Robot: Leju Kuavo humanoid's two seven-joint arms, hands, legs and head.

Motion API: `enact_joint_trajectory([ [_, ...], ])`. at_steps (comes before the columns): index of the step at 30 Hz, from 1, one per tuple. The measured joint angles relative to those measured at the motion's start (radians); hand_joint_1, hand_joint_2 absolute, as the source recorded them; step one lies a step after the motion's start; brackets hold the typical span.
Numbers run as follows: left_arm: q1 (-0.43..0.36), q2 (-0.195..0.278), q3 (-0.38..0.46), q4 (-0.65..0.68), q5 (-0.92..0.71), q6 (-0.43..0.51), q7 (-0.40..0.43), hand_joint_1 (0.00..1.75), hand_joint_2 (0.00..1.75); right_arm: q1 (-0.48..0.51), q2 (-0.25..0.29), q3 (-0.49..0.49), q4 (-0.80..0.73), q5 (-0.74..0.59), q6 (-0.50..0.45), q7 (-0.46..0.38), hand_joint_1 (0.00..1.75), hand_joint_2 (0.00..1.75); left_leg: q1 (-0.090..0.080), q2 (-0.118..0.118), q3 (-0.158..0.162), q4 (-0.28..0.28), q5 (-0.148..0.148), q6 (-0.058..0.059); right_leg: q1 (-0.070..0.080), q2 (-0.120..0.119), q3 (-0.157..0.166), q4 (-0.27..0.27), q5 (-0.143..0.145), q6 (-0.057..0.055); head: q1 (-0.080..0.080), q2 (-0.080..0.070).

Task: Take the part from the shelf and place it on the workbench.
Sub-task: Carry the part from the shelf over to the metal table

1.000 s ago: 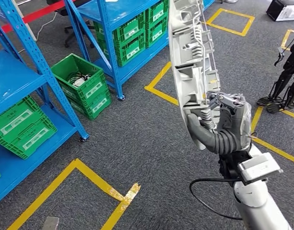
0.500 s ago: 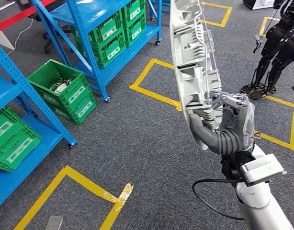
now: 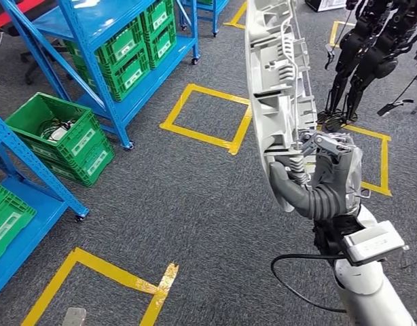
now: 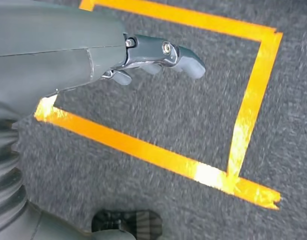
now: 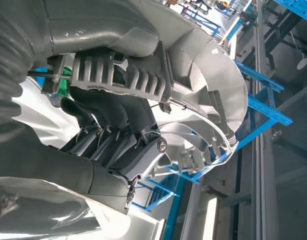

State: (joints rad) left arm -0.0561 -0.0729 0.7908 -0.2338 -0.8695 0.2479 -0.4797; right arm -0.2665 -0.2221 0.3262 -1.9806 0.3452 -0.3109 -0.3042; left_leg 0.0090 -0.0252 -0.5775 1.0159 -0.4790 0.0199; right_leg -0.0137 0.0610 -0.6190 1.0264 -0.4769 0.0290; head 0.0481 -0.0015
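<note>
Blue shelves (image 3: 101, 41) loaded with green crates (image 3: 127, 51) stand on grey carpet marked with yellow tape (image 3: 206, 112); the long grey part (image 3: 278, 88) rises upright, gripped at its lower end by the right robot hand (image 3: 319, 176); the left robot hand (image 4: 106, 55) hangs open above the floor.

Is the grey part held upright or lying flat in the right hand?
Upright: the part rises on end from the right hand, which grips its lower end.
</note>
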Motion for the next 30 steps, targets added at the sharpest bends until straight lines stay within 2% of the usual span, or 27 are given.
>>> enact_joint_trajectory([
  [1,0.000,0.000,0.000,0.000,0.000,-0.003,0.001,0.00,1.75,0.000,-0.002,-0.001,0.000,-0.001,0.001,-0.001,1.75,1.75,0.001,0.007,0.001,-0.003,0.002,0.006,0.001,-0.016,-0.016,0.032,-0.020,0.004,0.003,0.000],
  [2,-0.001,0.000,0.000,0.000,-0.002,-0.001,0.005,0.00,1.75,0.000,-0.003,0.000,0.000,-0.001,0.003,-0.001,1.75,1.75,0.001,0.014,0.002,-0.005,0.003,0.011,0.002,-0.034,-0.042,0.088,-0.050,0.006,0.005,0.000],
  [4,0.001,0.000,0.000,0.000,-0.007,0.005,0.012,0.00,1.75,0.001,-0.004,0.001,0.000,-0.001,0.007,0.000,1.75,1.75,-0.001,0.029,0.001,-0.004,0.002,0.017,0.002,-0.049,-0.106,0.228,-0.109,0.009,0.008,0.000],
  [5,0.002,0.000,0.000,0.000,-0.009,0.007,0.015,0.00,1.75,0.003,-0.004,0.002,0.000,-0.001,0.008,0.000,1.75,1.75,-0.002,0.037,0.001,-0.004,0.002,0.017,0.002,-0.051,-0.127,0.273,-0.120,0.010,0.007,0.000],
  [6,0.003,0.000,0.000,0.000,-0.010,0.008,0.016,0.00,1.75,0.005,-0.004,0.002,0.000,0.000,0.008,0.001,1.75,1.75,-0.003,0.044,0.001,-0.004,0.001,0.018,0.002,-0.053,-0.128,0.276,-0.112,0.010,0.008,0.000],
  [7,0.003,0.000,0.000,0.000,-0.010,0.009,0.016,0.00,1.75,0.006,-0.004,0.002,0.000,0.001,0.008,0.001,1.75,1.75,-0.003,0.050,0.002,-0.003,0.001,0.017,0.002,-0.056,-0.106,0.236,-0.085,0.008,0.008,0.000],
  [9,0.002,-0.001,0.000,0.000,-0.011,0.009,0.017,0.00,1.75,0.007,-0.004,0.001,-0.002,0.002,0.008,0.001,1.75,1.75,-0.005,0.061,0.004,-0.002,-0.002,0.013,0.005,-0.079,-0.026,0.089,-0.026,0.004,0.008,0.000],
  [10,0.002,-0.002,0.000,0.000,-0.011,0.009,0.017,0.00,1.75,0.006,-0.004,0.001,-0.003,0.002,0.008,0.001,1.75,1.75,-0.007,0.065,0.004,-0.001,-0.003,0.009,0.008,-0.092,0.008,0.028,-0.010,0.001,0.007,0.000],
  [11,0.003,-0.002,0.000,0.000,-0.011,0.009,0.017,0.00,1.75,0.005,-0.004,0.002,-0.004,0.002,0.008,0.001,1.75,1.75,-0.009,0.070,0.004,0.001,-0.004,0.005,0.011,-0.101,0.027,-0.005,-0.006,-0.003,0.007,0.000],
  [12,0.003,-0.001,0.000,0.000,-0.011,0.009,0.017,0.00,1.75,0.005,-0.005,0.002,-0.005,0.003,0.009,0.001,1.75,1.75,-0.011,0.074,0.004,0.001,-0.004,0.001,0.014,-0.104,0.032,-0.015,-0.009,-0.006,0.006,0.000],
  [14,0.003,-0.001,0.000,0.000,-0.011,0.010,0.017,0.00,1.75,0.006,-0.006,0.001,-0.006,0.004,0.009,0.001,1.75,1.75,-0.011,0.081,0.003,0.002,-0.006,-0.008,0.014,-0.090,0.030,-0.018,-0.003,-0.015,0.006,0.000],
  [16,0.003,-0.001,0.000,0.000,-0.011,0.010,0.017,0.00,1.75,0.005,-0.007,0.001,-0.007,0.005,0.009,0.001,1.75,1.75,-0.008,0.066,-0.009,0.035,-0.034,-0.017,0.010,-0.078,0.030,-0.021,0.002,-0.027,0.005,0.000],
  [17,0.003,-0.002,0.000,0.000,-0.011,0.010,0.017,0.00,1.75,0.005,-0.007,0.001,-0.008,0.005,0.009,0.001,1.75,1.75,-0.006,0.053,-0.028,0.082,-0.063,-0.022,0.008,-0.072,0.031,-0.023,0.004,-0.031,0.003,0.000],
  [19,0.005,-0.002,0.000,0.000,-0.011,0.010,0.017,0.00,1.75,0.005,-0.007,0.003,-0.008,0.006,0.009,0.001,1.75,1.75,-0.005,0.038,-0.088,0.218,-0.125,-0.026,0.009,-0.058,0.031,-0.023,0.004,-0.036,0.001,0.000],
  [20,0.006,-0.002,0.000,0.000,-0.010,0.010,0.017,0.00,1.75,0.006,-0.007,0.004,-0.008,0.006,0.009,0.001,1.75,1.75,-0.004,0.037,-0.113,0.272,-0.141,-0.027,0.010,-0.049,0.031,-0.023,0.004,-0.037,0.001,0.000],
  [21,0.007,-0.002,0.000,0.000,-0.009,0.010,0.017,0.00,1.75,0.007,-0.007,0.004,-0.008,0.006,0.009,0.001,1.75,1.75,-0.004,0.036,-0.125,0.293,-0.137,-0.026,0.010,-0.040,0.032,-0.022,0.004,-0.037,0.001,0.000],
  [22,0.007,-0.002,0.000,0.000,-0.008,0.010,0.016,0.00,1.75,0.007,-0.007,0.004,-0.008,0.006,0.009,0.001,1.75,1.75,-0.004,0.034,-0.117,0.273,-0.113,-0.025,0.010,-0.031,0.032,-0.021,0.004,-0.037,0.001,0.000],
  [23,0.007,-0.001,0.000,0.000,-0.008,0.010,0.016,0.00,1.75,0.007,-0.007,0.005,-0.008,0.006,0.009,0.001,1.75,1.75,-0.004,0.028,-0.094,0.217,-0.075,-0.023,0.010,-0.021,0.033,-0.020,0.004,-0.036,0.001,0.000],
  [25,0.007,-0.001,0.000,0.000,-0.007,0.010,0.015,0.00,1.75,0.006,-0.007,0.005,-0.009,0.006,0.008,0.001,1.75,1.75,-0.001,-0.002,-0.035,0.084,-0.011,-0.016,0.011,-0.003,0.033,-0.017,0.003,-0.033,0.002,0.000],
  [26,0.007,-0.001,0.000,0.000,-0.007,0.011,0.014,0.00,1.75,0.006,-0.007,0.006,-0.010,0.007,0.008,0.001,1.75,1.75,0.000,-0.015,-0.016,0.040,0.002,-0.014,0.011,0.004,0.029,-0.015,0.003,-0.029,0.002,0.000],
  [27,0.007,0.000,0.000,0.000,-0.007,0.011,0.013,0.00,1.75,0.006,-0.007,0.006,-0.011,0.007,0.007,0.001,1.75,1.75,0.000,-0.022,-0.008,0.020,0.002,-0.012,0.010,0.011,0.024,-0.014,0.005,-0.024,0.002,0.000],
  [29,0.007,-0.001,0.001,0.000,-0.007,0.012,0.013,0.00,1.75,0.007,-0.008,0.005,-0.014,0.007,0.006,0.001,1.75,1.75,-0.002,-0.013,-0.006,0.010,0.000,-0.007,0.007,0.023,0.016,-0.014,0.009,-0.012,0.002,0.000],
  [30,0.007,-0.002,0.001,0.000,-0.007,0.012,0.013,0.00,1.75,0.008,-0.008,0.004,-0.015,0.007,0.006,0.001,1.75,1.75,-0.002,-0.006,-0.005,0.005,0.003,-0.002,0.005,0.018,0.010,-0.010,0.004,-0.006,0.003,0.000],
])
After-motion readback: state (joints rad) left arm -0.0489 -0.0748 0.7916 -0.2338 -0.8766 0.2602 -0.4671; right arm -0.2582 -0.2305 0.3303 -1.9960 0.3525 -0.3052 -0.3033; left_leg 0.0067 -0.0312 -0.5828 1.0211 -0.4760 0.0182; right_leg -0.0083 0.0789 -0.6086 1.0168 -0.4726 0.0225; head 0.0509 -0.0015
